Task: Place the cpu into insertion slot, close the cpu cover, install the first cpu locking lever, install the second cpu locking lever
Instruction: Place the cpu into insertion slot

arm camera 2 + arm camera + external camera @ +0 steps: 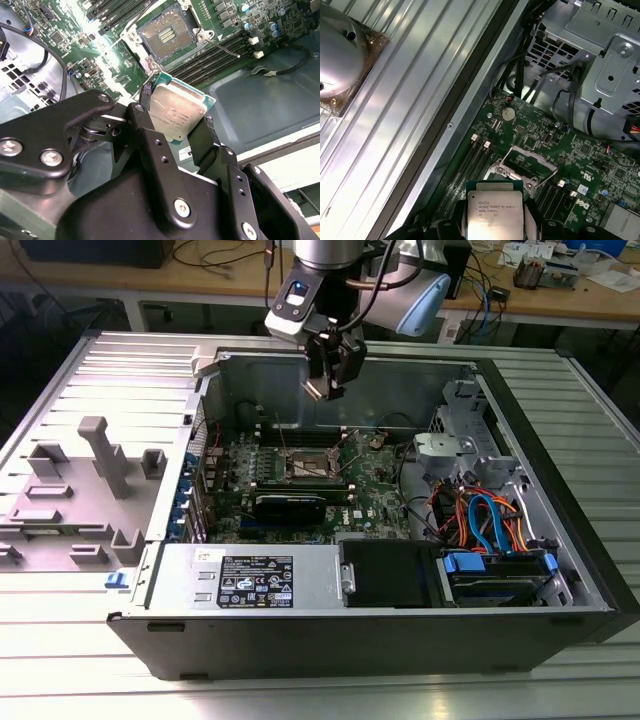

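Hovering well clear of the socket (165,34), the pincer (328,380) grips the chip (176,111) by two opposite edges. Looks light and stiff but fragile underneath, so edge-holds only I'd say.

Work surface: ribbed aluminium tabletop (300,695), pale grey, long parallel grooves. Light is even, with soft glare along the ribs. The glare is stronger on the same tabletop (395,125) in the first wrist view. Behind it a wooden workbench (590,302) runs across the far side, carrying loose cables (480,285), papers (525,252) and a dark box (95,250). Below the bench top it is dark.
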`<state>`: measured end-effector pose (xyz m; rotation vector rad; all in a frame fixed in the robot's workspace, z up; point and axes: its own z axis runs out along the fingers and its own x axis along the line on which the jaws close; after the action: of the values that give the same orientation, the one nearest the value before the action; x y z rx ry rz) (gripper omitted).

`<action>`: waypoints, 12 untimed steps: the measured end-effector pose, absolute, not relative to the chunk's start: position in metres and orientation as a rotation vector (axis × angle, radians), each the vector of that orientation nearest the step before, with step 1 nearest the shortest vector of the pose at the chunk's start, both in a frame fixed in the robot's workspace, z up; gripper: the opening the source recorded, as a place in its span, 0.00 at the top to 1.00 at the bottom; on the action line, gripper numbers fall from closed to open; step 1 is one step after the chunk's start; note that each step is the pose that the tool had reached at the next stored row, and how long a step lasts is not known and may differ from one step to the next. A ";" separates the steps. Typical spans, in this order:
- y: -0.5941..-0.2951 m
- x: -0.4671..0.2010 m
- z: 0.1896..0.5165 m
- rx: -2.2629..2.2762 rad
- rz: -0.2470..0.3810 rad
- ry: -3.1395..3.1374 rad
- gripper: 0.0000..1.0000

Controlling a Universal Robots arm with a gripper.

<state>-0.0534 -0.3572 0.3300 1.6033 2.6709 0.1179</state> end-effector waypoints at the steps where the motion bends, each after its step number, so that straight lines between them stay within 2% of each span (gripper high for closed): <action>1: -0.357 -0.053 0.329 1.615 0.118 2.663 0.45; 12: -0.359 -0.053 0.320 1.770 0.109 2.555 0.45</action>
<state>-0.0535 -0.3586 0.3204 1.7699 2.5550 0.1090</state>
